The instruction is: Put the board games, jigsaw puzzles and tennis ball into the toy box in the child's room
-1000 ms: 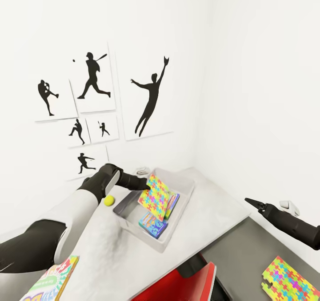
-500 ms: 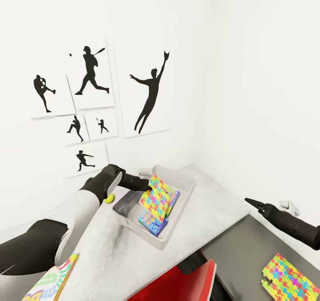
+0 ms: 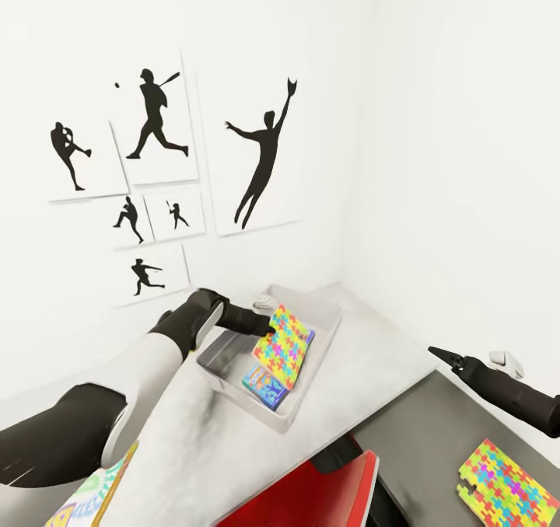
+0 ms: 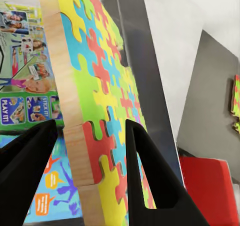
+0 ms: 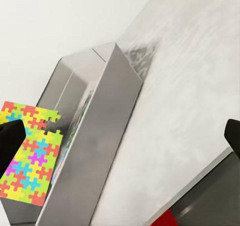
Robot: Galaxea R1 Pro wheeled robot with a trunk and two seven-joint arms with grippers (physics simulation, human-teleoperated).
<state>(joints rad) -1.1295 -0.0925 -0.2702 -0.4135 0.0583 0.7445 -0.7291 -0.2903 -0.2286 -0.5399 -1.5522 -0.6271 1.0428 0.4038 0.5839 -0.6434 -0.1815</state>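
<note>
Jigsaw puzzle (image 3: 282, 346) is pinched between the left gripper (image 3: 268, 326) fingers, tilted on edge over the toy box (image 3: 319, 356), above two board games (image 3: 267, 387) lying inside it. Right gripper (image 3: 432, 350) hovers off past the toy box, its fingers open. Second puzzle (image 3: 507, 484) sits on the lower dark cabinet top, well away from the toy box.

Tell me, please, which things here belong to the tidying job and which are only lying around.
Belong to the job:
- jigsaw puzzle held by the left tool over the toy box
- board game in the box
- second puzzle on the lower dark surface
- board game at the table's near edge

Only lying around:
- baseball silhouettes on the wall
- red chair
</note>
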